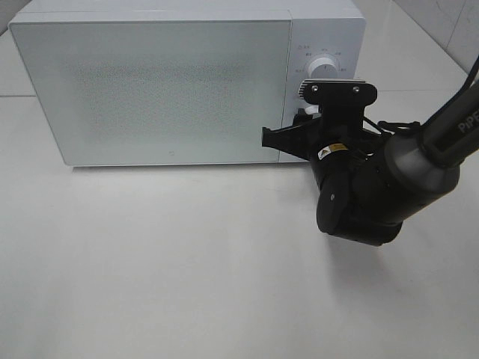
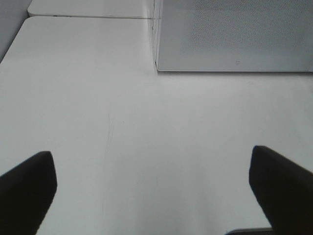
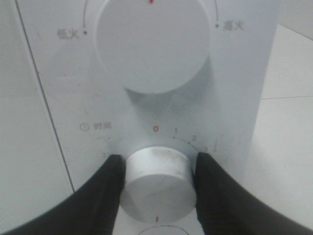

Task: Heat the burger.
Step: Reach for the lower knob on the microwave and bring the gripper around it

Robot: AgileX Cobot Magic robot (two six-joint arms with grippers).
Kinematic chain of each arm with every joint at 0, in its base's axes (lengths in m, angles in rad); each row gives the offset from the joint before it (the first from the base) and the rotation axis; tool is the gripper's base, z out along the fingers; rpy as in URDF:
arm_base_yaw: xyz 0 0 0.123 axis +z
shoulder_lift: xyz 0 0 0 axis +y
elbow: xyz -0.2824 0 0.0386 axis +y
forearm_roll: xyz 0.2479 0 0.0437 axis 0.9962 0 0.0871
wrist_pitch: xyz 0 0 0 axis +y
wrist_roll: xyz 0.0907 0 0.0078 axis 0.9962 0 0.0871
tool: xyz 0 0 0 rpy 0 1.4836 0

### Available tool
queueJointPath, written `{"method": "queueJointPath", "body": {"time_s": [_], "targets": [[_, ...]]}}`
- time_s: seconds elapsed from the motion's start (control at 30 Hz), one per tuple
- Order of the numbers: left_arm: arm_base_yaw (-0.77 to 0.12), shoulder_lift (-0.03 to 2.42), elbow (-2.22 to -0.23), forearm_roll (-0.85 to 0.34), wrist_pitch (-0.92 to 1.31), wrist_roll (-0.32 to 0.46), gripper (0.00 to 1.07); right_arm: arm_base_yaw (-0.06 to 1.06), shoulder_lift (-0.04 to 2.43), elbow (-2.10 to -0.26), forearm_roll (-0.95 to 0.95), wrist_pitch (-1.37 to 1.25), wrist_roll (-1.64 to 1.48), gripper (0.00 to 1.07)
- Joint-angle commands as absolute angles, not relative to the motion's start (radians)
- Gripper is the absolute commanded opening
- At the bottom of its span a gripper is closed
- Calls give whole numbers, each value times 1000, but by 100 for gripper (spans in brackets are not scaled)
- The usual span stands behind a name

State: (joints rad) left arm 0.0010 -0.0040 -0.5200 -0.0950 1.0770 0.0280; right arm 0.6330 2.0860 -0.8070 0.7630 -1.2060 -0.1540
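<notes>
The burger is out of view; the white microwave (image 1: 150, 82) stands at the back of the table with its door closed. My right gripper (image 3: 157, 171) is at the control panel, its two black fingers (image 3: 105, 191) pressed against both sides of the lower timer knob (image 3: 157, 183). In the exterior high view the right gripper (image 1: 308, 121) is visible in front of its own wrist, just below the upper power knob (image 1: 323, 66). My left gripper (image 2: 152, 191) hangs open over bare tabletop in front of the microwave's left corner (image 2: 157, 68), holding nothing.
The larger upper dial (image 3: 152, 44) sits directly above the gripped knob. The white table (image 1: 150, 262) stretches in front of the microwave. The right arm's bulky black wrist (image 1: 367, 194) hovers over the table's right side.
</notes>
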Motion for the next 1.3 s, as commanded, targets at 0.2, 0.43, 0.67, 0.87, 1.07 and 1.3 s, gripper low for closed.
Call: {"method": "queueJointPath", "body": {"time_s": [0.2, 0.43, 0.67, 0.87, 1.07, 1.3], "targets": [[6, -20, -517, -99, 1071, 28, 100, 623, 2085, -823, 701, -1212, 98, 0], [6, -20, -517, -99, 1071, 28, 100, 623, 2085, -823, 622, -1179, 531, 0], [6, -20, -517, -99, 1071, 28, 100, 623, 2085, -823, 531, -1179, 935, 0], [6, -20, -517, -99, 1071, 28, 100, 623, 2085, -823, 510, -1180, 1254, 0], [6, -20, -517, -99, 1071, 28, 100, 623, 2085, -823, 501, -1195, 1481, 0], [6, -20, -517, -99, 1071, 28, 100, 623, 2085, -823, 492, -1239, 1586, 0]]}}
